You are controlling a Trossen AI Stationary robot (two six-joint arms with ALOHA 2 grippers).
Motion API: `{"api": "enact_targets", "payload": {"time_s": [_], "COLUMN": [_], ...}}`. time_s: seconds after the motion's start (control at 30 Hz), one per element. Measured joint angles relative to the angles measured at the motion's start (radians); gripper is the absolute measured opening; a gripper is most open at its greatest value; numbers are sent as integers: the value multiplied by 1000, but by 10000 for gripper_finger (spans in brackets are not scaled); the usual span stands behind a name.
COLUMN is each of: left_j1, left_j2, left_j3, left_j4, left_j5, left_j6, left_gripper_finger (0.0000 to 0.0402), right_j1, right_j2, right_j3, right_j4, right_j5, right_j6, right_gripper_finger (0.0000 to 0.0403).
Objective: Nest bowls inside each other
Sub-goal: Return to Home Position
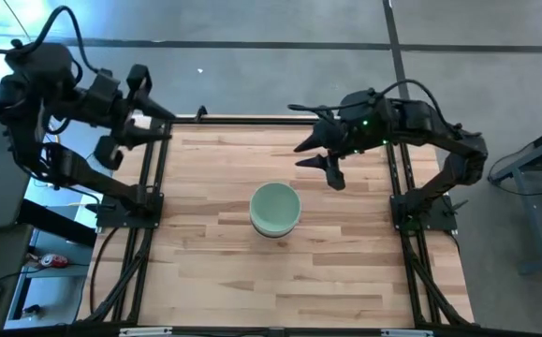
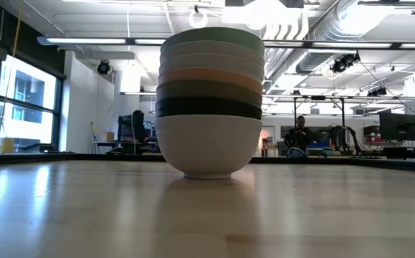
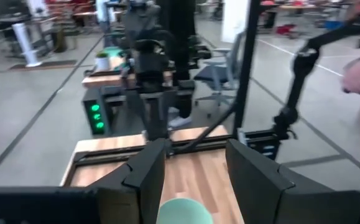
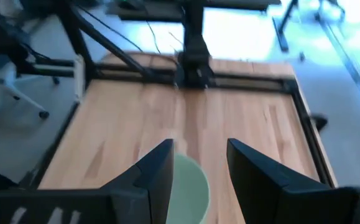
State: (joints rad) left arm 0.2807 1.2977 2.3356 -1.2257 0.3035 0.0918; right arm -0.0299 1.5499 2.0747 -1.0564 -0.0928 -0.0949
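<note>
Seven bowls stand nested in one stack (image 1: 275, 209) at the table's middle, the bottom white bowl (image 2: 207, 147) resting on its foot on the wood. Above it sit the black, olive-grey, peach-orange and two white bowls, with the pale green bowl (image 2: 212, 34) on top. My left gripper (image 1: 166, 124) hovers open over the table's far left corner, far from the stack. My right gripper (image 1: 315, 167) hangs open just beyond the stack, toward the far right. The green rim shows between the fingers in both wrist views (image 3: 184, 211) (image 4: 191, 185). Neither gripper shows in the low view.
Black frame rails (image 1: 149, 201) (image 1: 403, 201) run along the table's left and right edges, with the arm bases on them. Bare wood (image 1: 280, 285) lies around the stack on every side. A person (image 2: 299, 132) sits far off in the room beyond the table.
</note>
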Motion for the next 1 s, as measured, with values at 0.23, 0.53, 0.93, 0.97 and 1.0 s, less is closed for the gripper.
{"api": "enact_targets", "payload": {"time_s": [0.23,0.53,0.93,0.97,1.0], "left_j1": [-105,-139,-139,-139,-139], "left_j2": [-22,-43,-19,-20,-21], "left_j3": [0,0,0,0,0], "left_j4": [-1,45,134,143,153], "left_j5": [7,-39,-148,-148,-154], "left_j6": [29,99,174,174,173], "left_gripper_finger": [156,156,156,156,156], "right_j1": [-9,-10,-10,-10,-10], "right_j2": [-39,-139,-241,-248,-254], "right_j3": [0,0,0,0,0], "right_j4": [148,293,306,315,325], "right_j5": [-106,-109,-156,-155,-149], "right_j6": [-44,-71,-138,-141,-149], "right_gripper_finger": [143,143,143,143,143]}}
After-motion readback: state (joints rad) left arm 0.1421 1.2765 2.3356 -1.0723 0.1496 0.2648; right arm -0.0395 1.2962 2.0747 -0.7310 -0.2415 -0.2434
